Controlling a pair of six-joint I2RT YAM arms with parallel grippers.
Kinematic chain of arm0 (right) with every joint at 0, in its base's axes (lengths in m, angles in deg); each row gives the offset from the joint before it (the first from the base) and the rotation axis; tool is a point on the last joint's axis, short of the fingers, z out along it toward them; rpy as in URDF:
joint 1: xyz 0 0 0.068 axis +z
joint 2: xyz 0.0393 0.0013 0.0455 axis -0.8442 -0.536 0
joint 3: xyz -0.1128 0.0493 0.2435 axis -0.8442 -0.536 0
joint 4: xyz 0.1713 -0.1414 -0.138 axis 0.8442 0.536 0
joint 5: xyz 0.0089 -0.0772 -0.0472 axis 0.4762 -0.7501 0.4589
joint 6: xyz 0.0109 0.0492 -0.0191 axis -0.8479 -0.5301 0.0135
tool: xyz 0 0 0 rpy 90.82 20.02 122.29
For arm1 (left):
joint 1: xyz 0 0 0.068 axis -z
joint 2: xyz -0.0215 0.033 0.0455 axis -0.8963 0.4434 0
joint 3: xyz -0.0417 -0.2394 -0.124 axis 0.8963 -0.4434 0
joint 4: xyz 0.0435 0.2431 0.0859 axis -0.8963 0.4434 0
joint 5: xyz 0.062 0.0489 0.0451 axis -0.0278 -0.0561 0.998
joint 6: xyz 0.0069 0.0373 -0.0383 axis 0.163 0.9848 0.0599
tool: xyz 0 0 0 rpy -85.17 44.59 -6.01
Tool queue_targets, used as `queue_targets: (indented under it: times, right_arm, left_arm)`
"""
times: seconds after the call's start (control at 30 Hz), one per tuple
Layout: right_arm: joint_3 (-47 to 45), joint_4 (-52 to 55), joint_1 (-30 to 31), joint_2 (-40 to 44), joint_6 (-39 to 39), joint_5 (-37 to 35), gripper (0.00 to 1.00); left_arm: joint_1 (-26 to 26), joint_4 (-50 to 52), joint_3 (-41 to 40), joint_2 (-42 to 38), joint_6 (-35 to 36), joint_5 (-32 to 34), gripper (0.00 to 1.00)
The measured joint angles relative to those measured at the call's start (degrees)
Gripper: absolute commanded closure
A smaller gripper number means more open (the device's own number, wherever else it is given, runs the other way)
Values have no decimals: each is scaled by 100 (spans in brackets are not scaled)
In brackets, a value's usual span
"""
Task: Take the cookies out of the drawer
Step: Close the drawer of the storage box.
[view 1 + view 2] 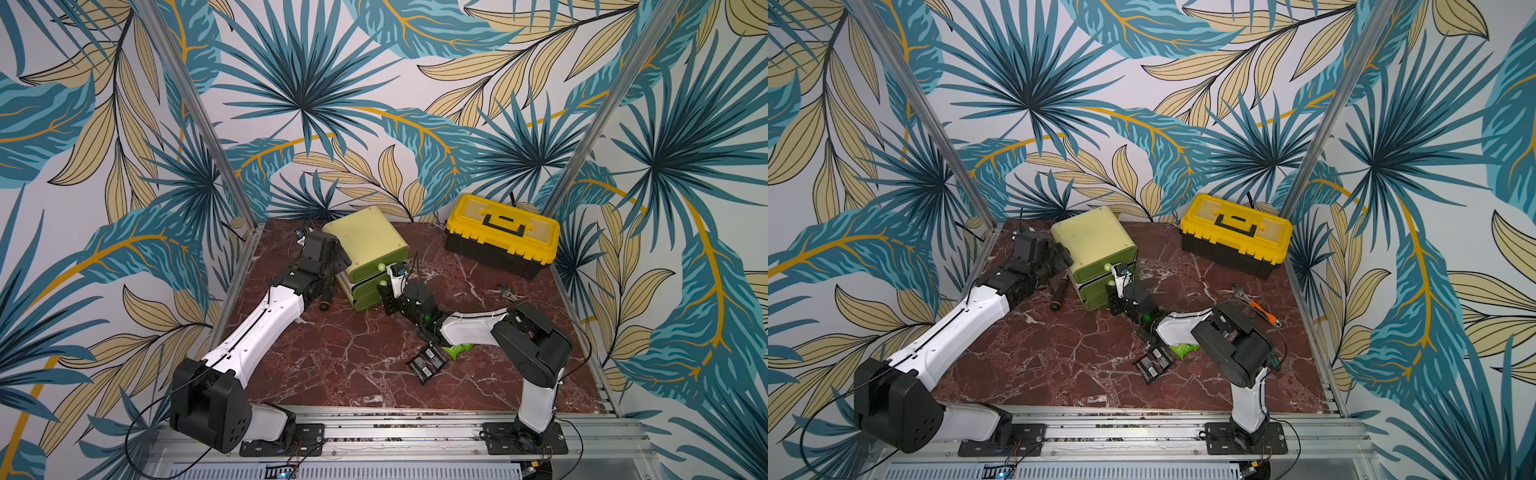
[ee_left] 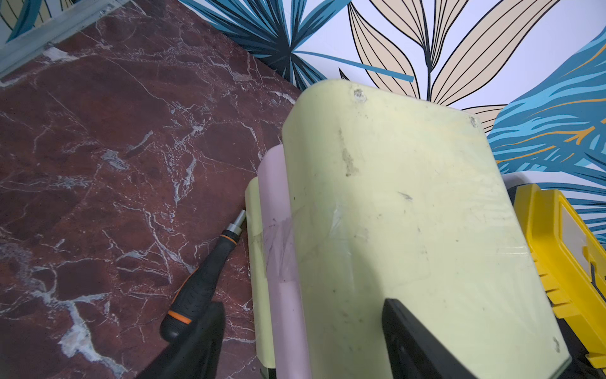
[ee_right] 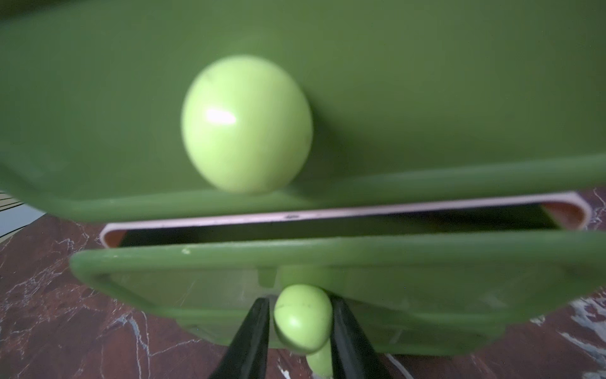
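Right gripper (image 3: 300, 305) gripped the drawer (image 3: 426, 249) knob (image 3: 301, 318) tightly; left gripper (image 2: 301, 306) splayed wide across the cabinet (image 2: 410, 197). The round knob might slip free.

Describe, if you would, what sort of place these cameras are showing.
Most likely a staged robot test cell, not a real room: robot arms bolted to an aluminium rail, a marble-look tabletop boxed in by leaf-print walls, and props like a toolbox.
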Motion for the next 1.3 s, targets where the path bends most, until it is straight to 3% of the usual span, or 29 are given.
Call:
queue_targets:
  times: [0.33,0.6,0.9,1.3]
  right_arm:
    - [103,-4,-7,-107,-26,-17,63]
    - [-160,-267,11,-11,-101,109,45]
    - [-1167,-804,15,330,-662,144,44]
    - [-717,-953,-120,-645,-1320,186,42]
  left_arm:
    - [0,4,-2,-2,0,-2,20]
    - [0,-4,-22,-13,-4,-2,20]
    - [0,-2,-22,-13,-2,-2,20]
    - [-9,0,-22,-13,-2,-17,20]
